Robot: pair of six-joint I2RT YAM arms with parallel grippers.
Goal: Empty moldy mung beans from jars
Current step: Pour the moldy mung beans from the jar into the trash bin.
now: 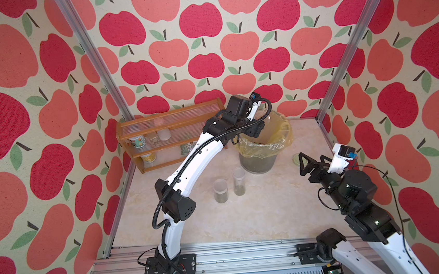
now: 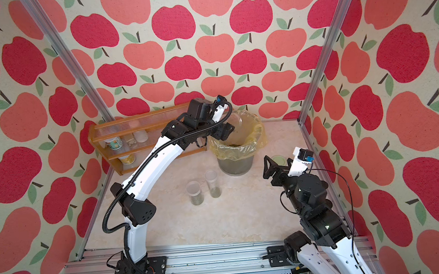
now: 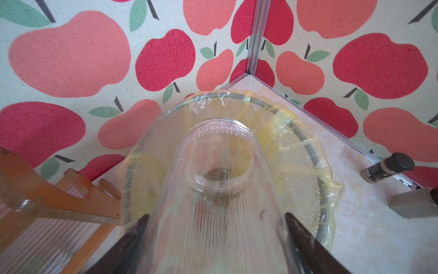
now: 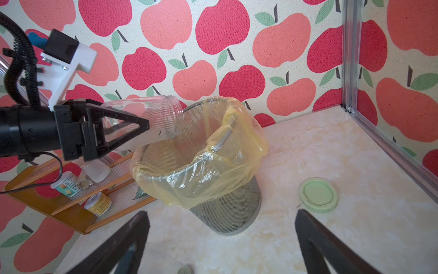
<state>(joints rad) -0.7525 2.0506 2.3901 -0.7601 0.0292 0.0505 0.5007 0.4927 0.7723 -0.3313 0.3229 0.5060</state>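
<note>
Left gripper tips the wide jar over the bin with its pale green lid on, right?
No: the left gripper does tip the wide jar over the bin, but the right wrist view shows its mouth open and the pale green lid lying on the table.

The wide jar (image 3: 220, 147) is in the left claw (image 3: 216, 215), above the bin (image 1: 258, 164). The rack (image 1: 168, 111) is left of this claw, the short jar (image 1: 220, 191) and tall jar (image 1: 239, 181) nearer me, the lid (image 4: 318, 195) before the right claw (image 1: 312, 160).

Around me stood walls (image 1: 203, 22) printed with red and pink apples, joined by silver metal posts (image 1: 93, 59). Under me lay a pale marbled tabletop (image 1: 260, 215), a wooden rack (image 1: 183, 108) against the back wall.
</note>
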